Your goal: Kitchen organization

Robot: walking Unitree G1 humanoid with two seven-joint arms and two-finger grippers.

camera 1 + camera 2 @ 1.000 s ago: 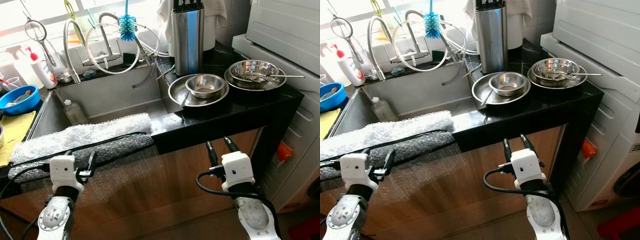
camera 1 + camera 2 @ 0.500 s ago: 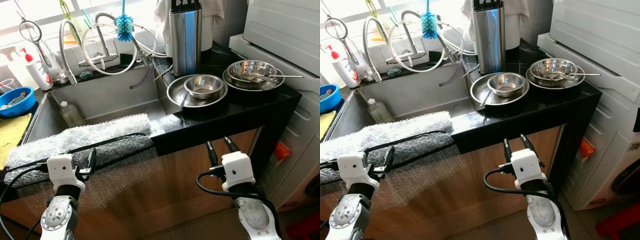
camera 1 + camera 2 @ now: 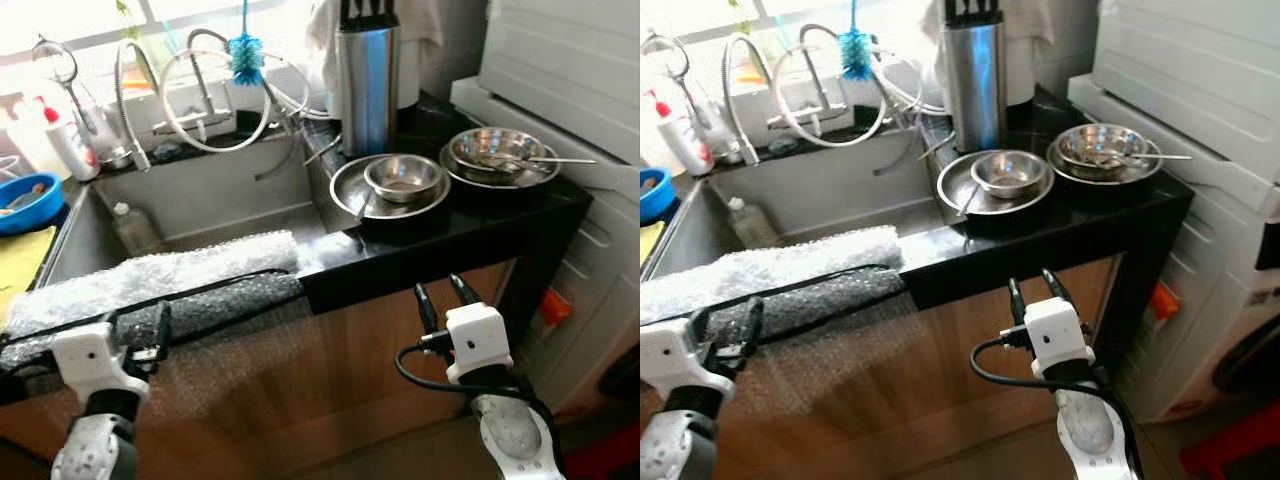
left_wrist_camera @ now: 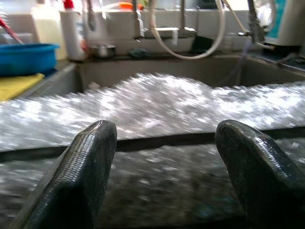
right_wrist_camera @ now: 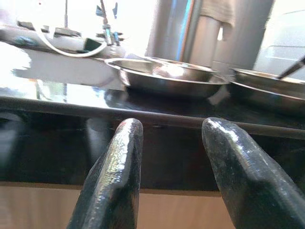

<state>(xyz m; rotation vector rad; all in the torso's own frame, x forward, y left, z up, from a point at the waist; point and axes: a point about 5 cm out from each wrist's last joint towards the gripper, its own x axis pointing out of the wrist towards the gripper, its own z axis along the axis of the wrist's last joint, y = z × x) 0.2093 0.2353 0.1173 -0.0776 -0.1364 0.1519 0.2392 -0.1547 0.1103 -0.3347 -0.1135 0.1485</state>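
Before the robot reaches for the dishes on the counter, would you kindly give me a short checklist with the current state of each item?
1. Right gripper open and empty, below the counter's edge: ok.
2. Left gripper open and empty, facing the bubble wrap on the sink's front edge: ok.
3. Small bowl sits upright inside the wide plate: ok.
4. Second bowl has a utensil sticking out over its rim, which may catch: not ok.
5. Black cable lies across the bubble wrap near the left gripper, a possible snag: not ok.
6. Whether the dishes are clean or wet: cannot tell.
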